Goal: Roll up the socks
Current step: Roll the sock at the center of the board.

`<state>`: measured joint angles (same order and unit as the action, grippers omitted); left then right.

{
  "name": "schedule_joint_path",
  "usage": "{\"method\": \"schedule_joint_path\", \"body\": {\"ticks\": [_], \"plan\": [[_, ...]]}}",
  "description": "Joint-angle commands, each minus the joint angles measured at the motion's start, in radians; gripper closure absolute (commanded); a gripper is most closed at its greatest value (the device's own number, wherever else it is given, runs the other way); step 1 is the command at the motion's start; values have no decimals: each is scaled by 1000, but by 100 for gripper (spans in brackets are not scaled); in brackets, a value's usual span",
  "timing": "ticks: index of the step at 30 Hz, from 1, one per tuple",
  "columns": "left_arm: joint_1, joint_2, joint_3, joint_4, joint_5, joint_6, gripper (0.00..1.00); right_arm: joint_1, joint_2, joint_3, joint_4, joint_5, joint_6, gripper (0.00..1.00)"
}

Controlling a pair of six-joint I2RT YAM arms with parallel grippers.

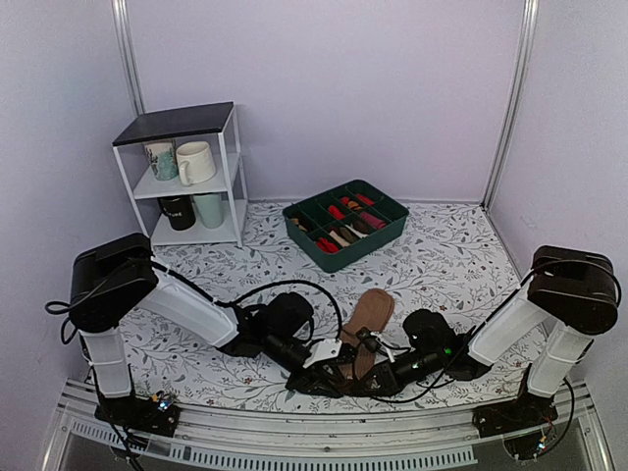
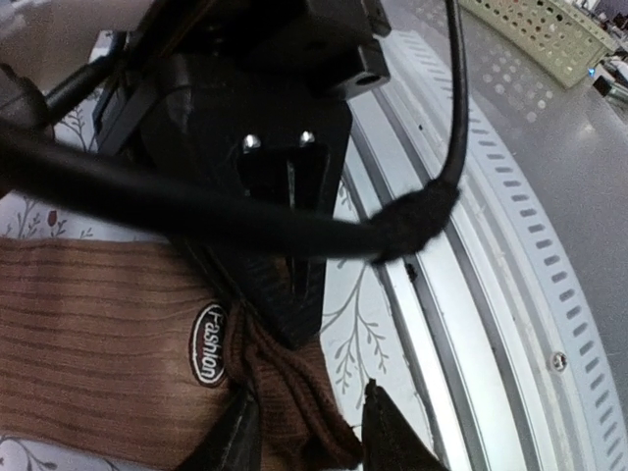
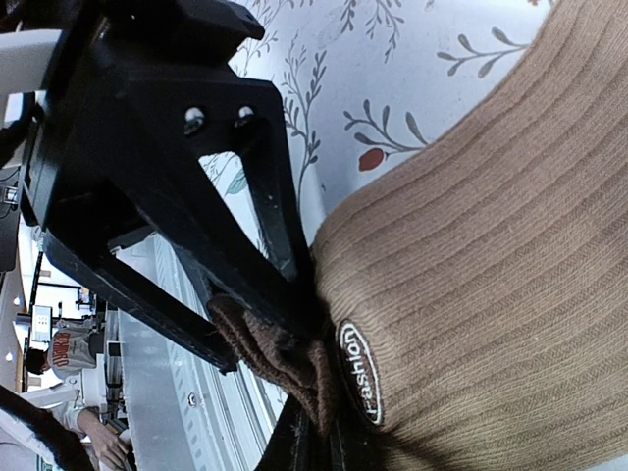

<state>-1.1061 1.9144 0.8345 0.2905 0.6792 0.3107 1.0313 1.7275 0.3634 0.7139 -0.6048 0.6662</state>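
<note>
The tan-brown ribbed socks (image 1: 371, 312) lie as a flat strip on the floral cloth, running away from the near edge. Their darker brown cuff end is bunched where both grippers meet. My left gripper (image 1: 324, 378) comes in from the left. In the left wrist view, my left gripper (image 2: 309, 417) has the dark cuff (image 2: 294, 392) filling the gap between its jaws, beside the "Fashion" label (image 2: 206, 343). My right gripper (image 1: 365, 378) comes in from the right. In the right wrist view, my right gripper (image 3: 319, 437) is pinched narrow on the same cuff (image 3: 275, 348). The tan leg (image 3: 491, 245) spreads to the right.
A green divided box (image 1: 339, 257) with rolled red, cream and dark socks stands at the back centre. A white shelf rack (image 1: 235, 167) with mugs stands at the back left. The metal rail (image 2: 510, 245) of the table's near edge runs just beside the grippers.
</note>
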Motion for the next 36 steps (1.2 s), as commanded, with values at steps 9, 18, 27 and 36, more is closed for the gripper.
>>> {"method": "schedule_joint_path", "body": {"ticks": [9,18,27,36], "plan": [[-30,34,46,-77,-30,-38,100,2,51,-19,-179,21,4,98],[1,36,-9,-68,27,-256,100,2,-161,-29,-188,194,-97,80],[44,42,13,-205,113,-408,100,137,-559,-158,-114,451,-472,59],[66,141,77,-303,173,-449,100,346,-353,-1,-248,518,-654,59]]}}
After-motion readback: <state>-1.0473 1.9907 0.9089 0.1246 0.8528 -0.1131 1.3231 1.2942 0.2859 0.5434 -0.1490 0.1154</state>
